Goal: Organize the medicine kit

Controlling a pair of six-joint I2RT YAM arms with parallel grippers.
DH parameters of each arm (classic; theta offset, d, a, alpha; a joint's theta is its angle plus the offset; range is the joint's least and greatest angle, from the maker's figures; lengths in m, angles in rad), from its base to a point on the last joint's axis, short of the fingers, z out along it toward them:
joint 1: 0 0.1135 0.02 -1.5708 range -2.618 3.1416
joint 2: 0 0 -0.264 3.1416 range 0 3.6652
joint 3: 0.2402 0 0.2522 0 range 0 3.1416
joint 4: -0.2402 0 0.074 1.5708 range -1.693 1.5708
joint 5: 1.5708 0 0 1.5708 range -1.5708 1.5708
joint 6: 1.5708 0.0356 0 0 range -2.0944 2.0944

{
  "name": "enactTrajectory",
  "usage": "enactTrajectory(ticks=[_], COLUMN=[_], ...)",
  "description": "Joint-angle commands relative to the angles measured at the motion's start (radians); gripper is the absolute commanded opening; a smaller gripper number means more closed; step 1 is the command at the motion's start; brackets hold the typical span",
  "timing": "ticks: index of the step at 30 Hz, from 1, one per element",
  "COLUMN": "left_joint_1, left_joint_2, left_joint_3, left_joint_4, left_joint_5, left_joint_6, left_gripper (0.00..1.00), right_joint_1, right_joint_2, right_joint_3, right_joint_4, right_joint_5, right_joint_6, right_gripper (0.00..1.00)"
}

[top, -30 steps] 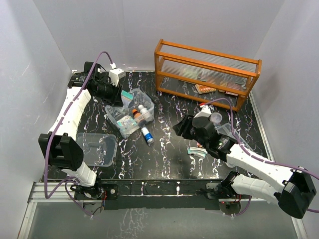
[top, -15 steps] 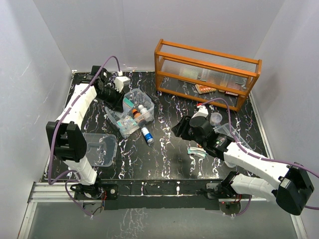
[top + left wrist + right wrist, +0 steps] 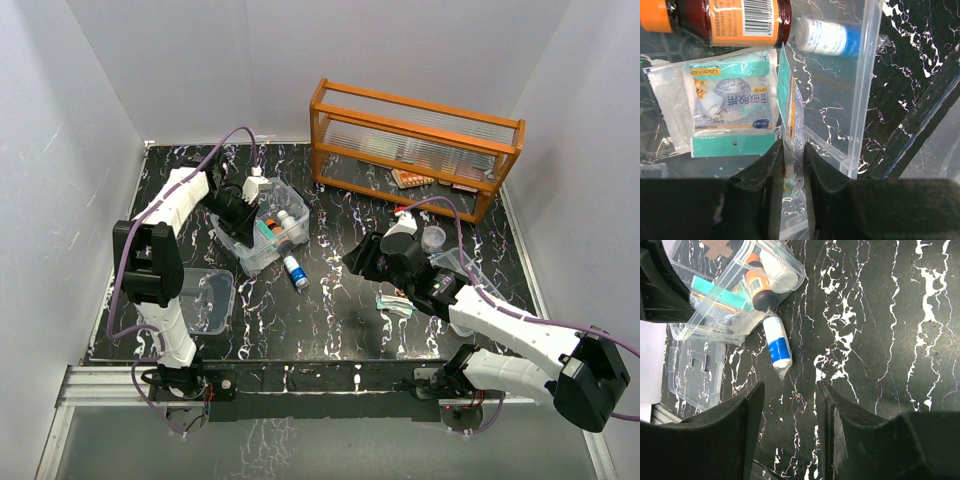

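Teal-edged sachet (image 3: 792,112) is pinched thin btw the fingers (image 3: 772,165) of the L gripper (image 3: 790,150), jaws nearly together on it. It's held edge-on inside the medicine kit (image 3: 862,100), in the slot btw a flat printed packet (image 3: 730,107) and the kit's clear wall. Brown bottle (image 3: 740,20) w/ orange label lies past them in the kit. Kit sits toward the far-left corner of the worktop (image 3: 340,320), lid off.

R gripper (image 3: 790,390) hangs about half open, nothing in it, over bare worktop right of centre. It's aimed toward a white-and-blue tube (image 3: 777,346) lying just beside the kit's near wall.

Progress, my read: approx midway.
- Done: several items in the kit, one more going in.
- Left: the tube outside, a teal packet (image 3: 393,303) near the R gripper, maybe the small clear cup (image 3: 434,238).
- Clear lid (image 3: 200,300) lies toward the near-left corner, not yet on.
- Whether the blister packs (image 3: 412,178) in the orange rack (image 3: 415,140) at the far-right corner belong in the kit, can't tell.

Room: L side is tight, w/ the kit wall right beside the sachet and little slack to let go w/o snagging. Centre of the worktop is open, so the R gripper likely has a free run to the tube. The rack and the right edge are well apart from that path.
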State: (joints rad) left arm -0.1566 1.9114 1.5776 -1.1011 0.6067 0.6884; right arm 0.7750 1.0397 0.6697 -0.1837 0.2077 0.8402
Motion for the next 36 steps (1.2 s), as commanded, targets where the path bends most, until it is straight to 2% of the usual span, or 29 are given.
enactTrajectory(ticks=[1, 8, 13, 15, 21, 30, 34, 36], left_joint_1=[-0.024, -0.036, -0.039, -0.039, -0.042, -0.049, -0.048, -0.049], left_joint_2=[0.017, 0.048, 0.064, 0.07, 0.082, 0.101, 0.104, 0.105], left_joint_3=[0.032, 0.055, 0.086, 0.11, 0.126, 0.078, 0.057, 0.047], left_joint_4=[-0.051, -0.047, -0.022, -0.016, -0.019, -0.029, -0.022, -0.014], left_joint_5=[-0.002, -0.035, -0.097, -0.117, -0.098, -0.052, -0.061, -0.074], left_joint_6=[0.026, -0.001, -0.07, -0.1, -0.103, -0.097, -0.097, -0.096], left_gripper=[0.18, 0.23, 0.37, 0.4, 0.31, 0.43, 0.43, 0.39], right_joint_1=[0.0, -0.001, -0.001, -0.002, 0.0, 0.0, 0.0, 0.0], right_joint_2=[-0.012, -0.012, -0.009, -0.008, -0.01, -0.012, -0.017, -0.018], right_joint_3=[0.004, 0.001, 0.005, 0.007, 0.008, 0.008, 0.006, 0.006], right_joint_4=[0.056, 0.058, 0.061, 0.061, 0.059, 0.057, 0.055, 0.055], right_joint_5=[0.0, -0.002, -0.006, -0.007, -0.005, -0.003, 0.001, 0.002], right_joint_6=[0.006, 0.005, 0.007, 0.005, 0.005, 0.0, -0.002, -0.003], right_gripper=[0.43, 0.43, 0.43, 0.43, 0.43, 0.43, 0.43, 0.43])
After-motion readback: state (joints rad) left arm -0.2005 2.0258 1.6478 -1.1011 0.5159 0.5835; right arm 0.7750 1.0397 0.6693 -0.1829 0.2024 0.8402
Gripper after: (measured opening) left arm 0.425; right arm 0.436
